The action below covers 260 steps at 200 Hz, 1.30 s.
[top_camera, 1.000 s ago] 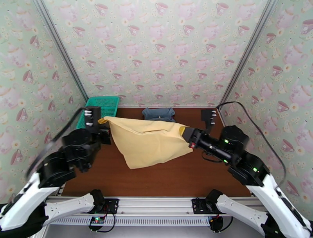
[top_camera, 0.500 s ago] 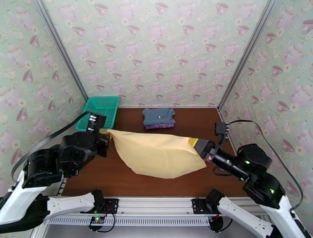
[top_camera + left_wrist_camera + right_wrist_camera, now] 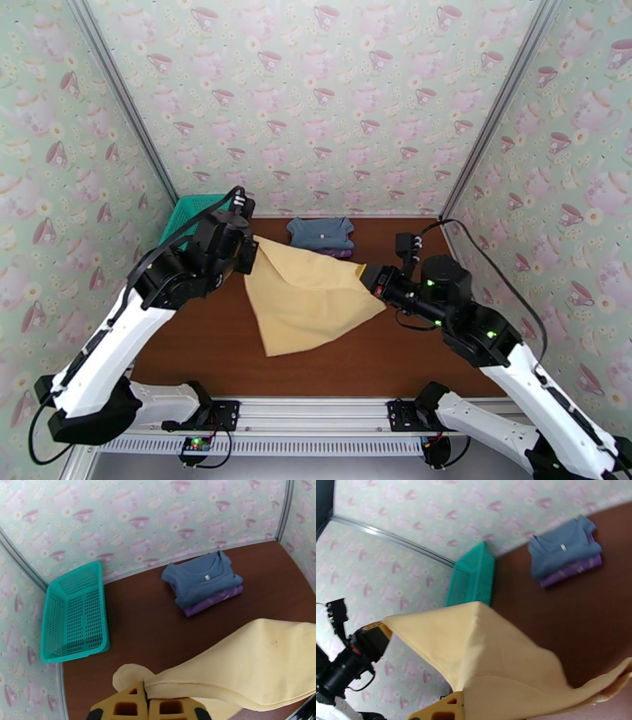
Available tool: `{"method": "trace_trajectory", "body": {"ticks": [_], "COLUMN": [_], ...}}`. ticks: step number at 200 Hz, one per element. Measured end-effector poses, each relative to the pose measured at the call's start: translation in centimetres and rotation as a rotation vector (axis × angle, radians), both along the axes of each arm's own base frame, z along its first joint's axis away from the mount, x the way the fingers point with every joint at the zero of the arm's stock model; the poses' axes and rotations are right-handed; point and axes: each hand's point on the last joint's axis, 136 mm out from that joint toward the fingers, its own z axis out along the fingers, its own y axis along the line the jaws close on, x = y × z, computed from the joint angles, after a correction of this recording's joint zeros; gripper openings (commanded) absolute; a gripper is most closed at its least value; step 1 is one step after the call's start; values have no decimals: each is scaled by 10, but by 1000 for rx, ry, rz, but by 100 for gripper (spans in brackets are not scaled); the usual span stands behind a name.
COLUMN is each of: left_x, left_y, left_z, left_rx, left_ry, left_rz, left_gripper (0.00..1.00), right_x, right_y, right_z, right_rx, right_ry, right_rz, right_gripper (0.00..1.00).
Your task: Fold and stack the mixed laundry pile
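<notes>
The left gripper and right gripper are each pinching 1 corner of the yellow shirt, which is hanging over the middle of the tabletop. The blue shirt is lying on the purple shirt by the far edge. Pulling too hard could make a corner slip out. Swinging far could bump the 2 folded shirts.

On my left wrist camera, the left gripper sits at the bottom edge, its yellow fingers pressed together on a corner of the yellow garment. The cloth stretches off to the right over the table. Farther back, the grey-blue shirt lies folded on top of the purple shirt. The basket sits at the left by the wall, well apart from that stack.
</notes>
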Motion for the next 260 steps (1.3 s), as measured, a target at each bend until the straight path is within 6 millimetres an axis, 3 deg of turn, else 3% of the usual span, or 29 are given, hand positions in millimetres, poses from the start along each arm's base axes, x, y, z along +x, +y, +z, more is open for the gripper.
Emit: {"method": "trace_trajectory", "body": {"ticks": [30, 57, 78, 95, 119, 149, 168, 183, 199, 213, 237, 250, 260], "left_x": [-31, -76, -110, -131, -135, -113, -90, -67, -36, -4, 46, 68, 84], "left_y": [13, 37, 54, 56, 50, 37, 26, 15, 3, -2, 2, 9, 14], "left_z": [39, 61, 65, 66, 55, 37, 21, -1, -39, -85, -174, -215, -235], "left_rx": [-119, -230, -297, -337, -330, -252, -188, -133, -77, -36, 28, 51, 56], "left_ry": [-78, -118, -114, -89, -28, 43, 80, 126, 196, 278, 426, 490, 511], "left_rz": [-52, -115, -166, -234, -257, -209, -163, -127, -77, -23, 82, 135, 165], "left_gripper": [0, 0, 0, 0, 0, 0, 0, 0, 0, 0, 0, 0, 0], "right_x": [-34, -73, -101, -116, -123, -112, -92, -67, -37, -8, 43, 69, 88], "right_y": [0, 0, -10, -17, -23, -17, -5, 12, 29, 37, 19, 2, -9], "right_z": [48, 64, 73, 76, 79, 64, 37, 0, -49, -94, -170, -198, -214], "right_rx": [72, 137, 185, 203, 207, 168, 118, 48, -41, -108, -177, -178, -173], "right_ry": [-112, -136, -142, -137, -127, -79, -21, 62, 158, 238, 360, 399, 421], "right_rz": [134, 287, 354, 379, 381, 360, 337, 312, 276, 228, 79, -5, -56], "right_gripper": [0, 0, 0, 0, 0, 0, 0, 0, 0, 0, 0, 0, 0]}}
